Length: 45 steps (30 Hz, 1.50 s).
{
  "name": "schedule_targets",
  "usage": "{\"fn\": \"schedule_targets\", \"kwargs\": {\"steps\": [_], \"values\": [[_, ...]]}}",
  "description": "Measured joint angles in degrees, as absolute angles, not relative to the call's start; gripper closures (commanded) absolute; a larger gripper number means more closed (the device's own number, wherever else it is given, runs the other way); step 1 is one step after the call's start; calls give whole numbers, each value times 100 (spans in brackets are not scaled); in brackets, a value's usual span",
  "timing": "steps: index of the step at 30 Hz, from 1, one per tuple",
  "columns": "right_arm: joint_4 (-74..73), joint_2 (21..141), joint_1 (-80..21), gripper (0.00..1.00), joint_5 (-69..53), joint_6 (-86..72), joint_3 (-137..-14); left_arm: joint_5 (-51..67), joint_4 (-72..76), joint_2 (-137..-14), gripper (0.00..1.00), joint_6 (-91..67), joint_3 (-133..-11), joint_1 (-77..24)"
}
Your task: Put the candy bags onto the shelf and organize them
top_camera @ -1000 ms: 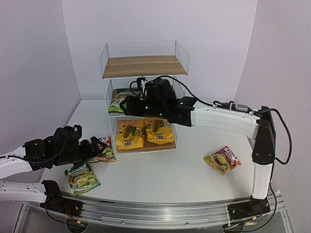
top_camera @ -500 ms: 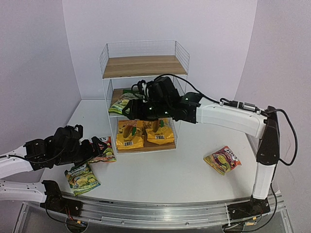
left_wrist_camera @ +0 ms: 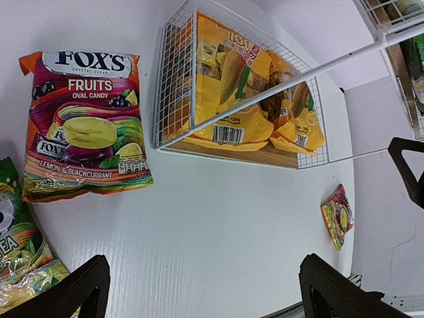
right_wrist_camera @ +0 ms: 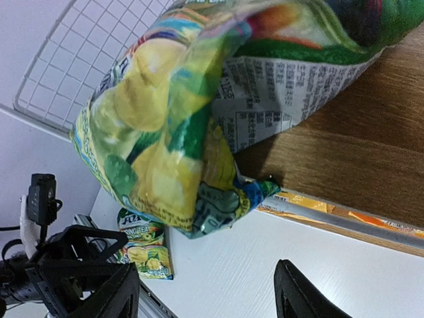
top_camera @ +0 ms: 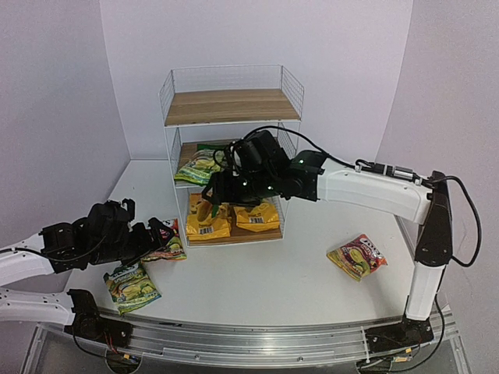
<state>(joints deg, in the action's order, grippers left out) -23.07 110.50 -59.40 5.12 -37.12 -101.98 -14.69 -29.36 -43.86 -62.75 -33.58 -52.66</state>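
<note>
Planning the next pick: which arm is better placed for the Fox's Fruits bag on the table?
Left. The left end effector, open, hovers near the Fox's Fruits bag; the right end effector is at the shelf beside a green candy bag.

Quick status from my end: left arm point(top_camera: 78, 241) is folded low at about 8 o'clock in the overhead view, pointing toward 3 o'clock; left gripper point(left_wrist_camera: 207, 291) is spread as wide as it goes, nothing between the fingers; right arm point(top_camera: 374, 191) stands tall off its base at 5 o'clock, elbow up, forearm stretched toward 9 o'clock; right gripper point(right_wrist_camera: 209, 291) has its jaws apart too, holding nothing.
</note>
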Motion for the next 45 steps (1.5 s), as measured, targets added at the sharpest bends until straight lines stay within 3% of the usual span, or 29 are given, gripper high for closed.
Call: {"fn": "schedule_targets", "kwargs": {"steps": [12, 29, 45], "values": [[-1501, 11231, -5921, 38, 254, -4352, -10583, -1452, -2823, -4459, 0, -6236, -3312, -5266], [-594, 10998, -5917, 42, -172, -4558, -9918, -1412, -2644, -4516, 0, -6134, -3297, -5266], [-530, 10518, -5912, 44, 721, -3977, -9510, -1367, -2631, -4560, 1, -6130, -3297, -5266]]}}
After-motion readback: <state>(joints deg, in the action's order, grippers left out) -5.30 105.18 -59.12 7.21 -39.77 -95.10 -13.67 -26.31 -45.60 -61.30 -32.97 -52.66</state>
